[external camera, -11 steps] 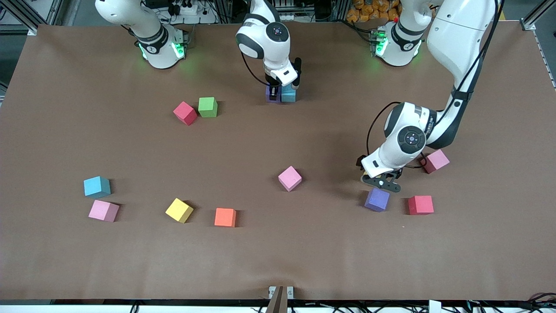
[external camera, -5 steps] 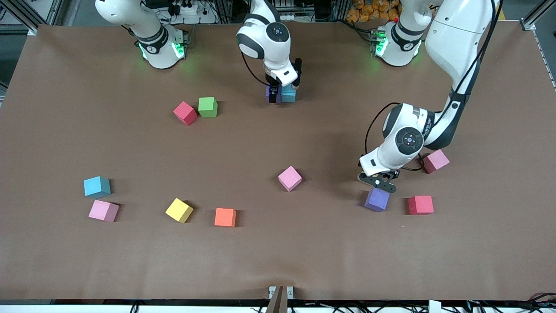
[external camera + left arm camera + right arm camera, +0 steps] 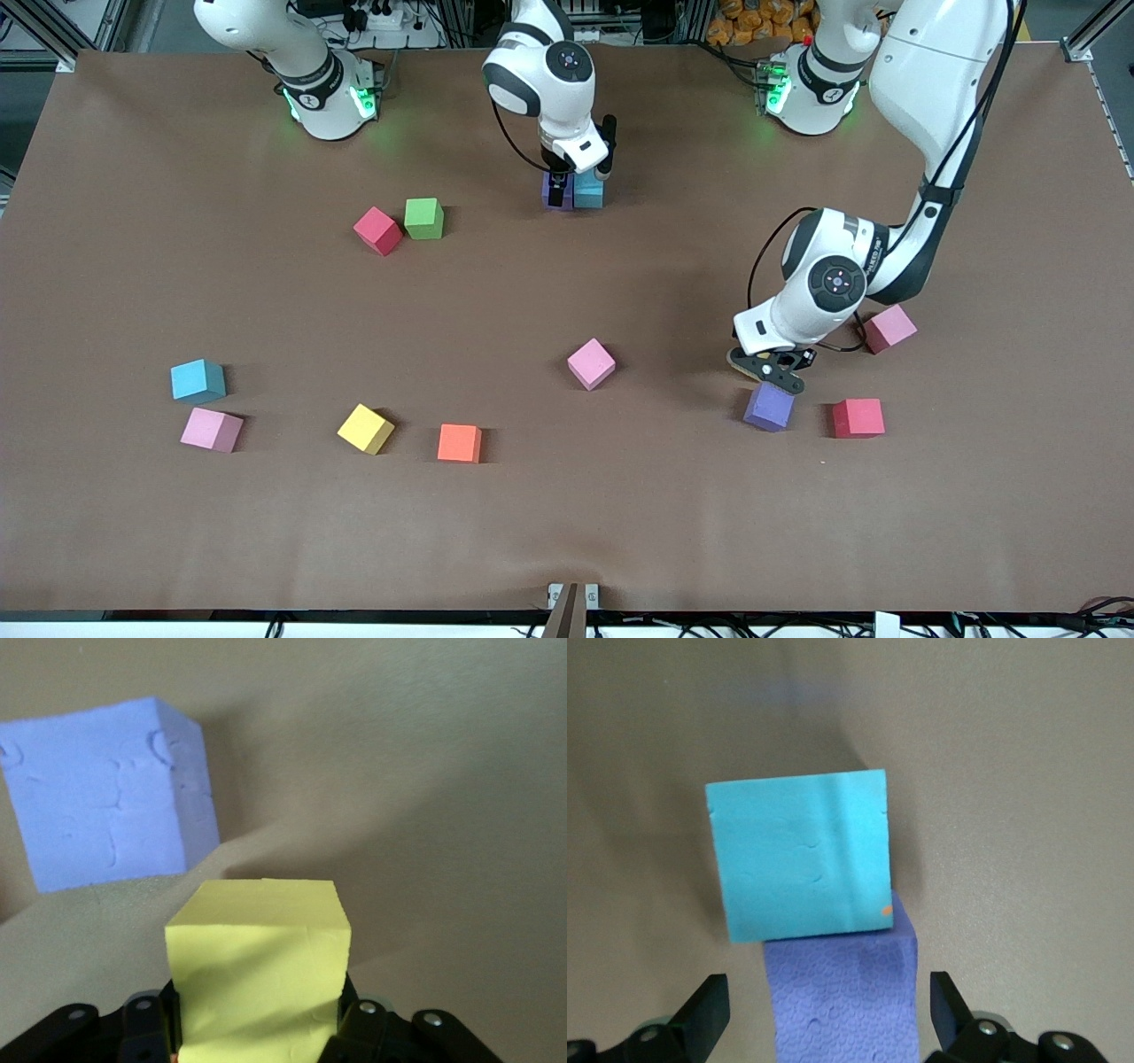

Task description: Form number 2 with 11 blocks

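Now that my left gripper (image 3: 257,1041) has just squeezed shut on a yellow block (image 3: 259,970), beside a purple block (image 3: 769,407), I can carry it. My right gripper (image 3: 824,1010) has let go, spread around another purple block (image 3: 842,1001) touching a blue block (image 3: 802,855).

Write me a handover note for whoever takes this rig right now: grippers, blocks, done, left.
Left gripper: shut on a yellow block, just above the table beside the loose purple block.
Right gripper: open, fingers straddling a purple block placed against a blue block, near the bases.
Done: only that purple-blue pair is placed.
Left: ten more blocks. Loose ones: purple, red and pink toward the left arm's end, pink mid-table, orange, yellow, pink, blue, red. The green cube sits beside that red.
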